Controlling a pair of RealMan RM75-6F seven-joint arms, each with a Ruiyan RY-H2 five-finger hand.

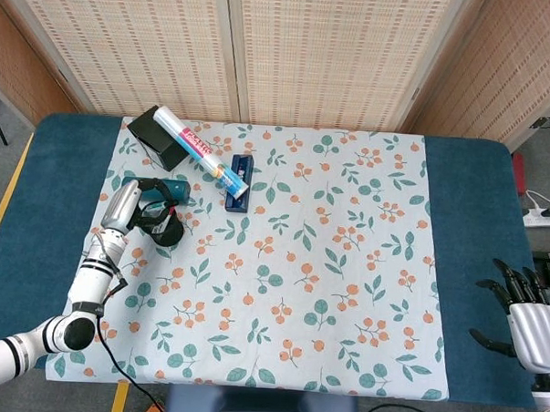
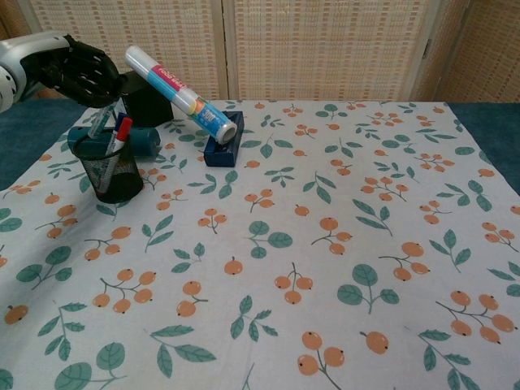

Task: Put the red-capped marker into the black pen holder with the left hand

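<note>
Floral cloth (image 2: 325, 244) covers the table. At far left, the left hand (image 2: 85, 71) grips a pen-like item above the black pen holder (image 2: 110, 171), where the red-capped marker (image 2: 120, 134) stands. Near right, the right hand (image 1: 524, 317) rests with fingers spread, empty.

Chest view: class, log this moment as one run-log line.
left hand: above black mesh pen holder, holding thin pen | red-capped marker: in holder | right hand: idle
</note>
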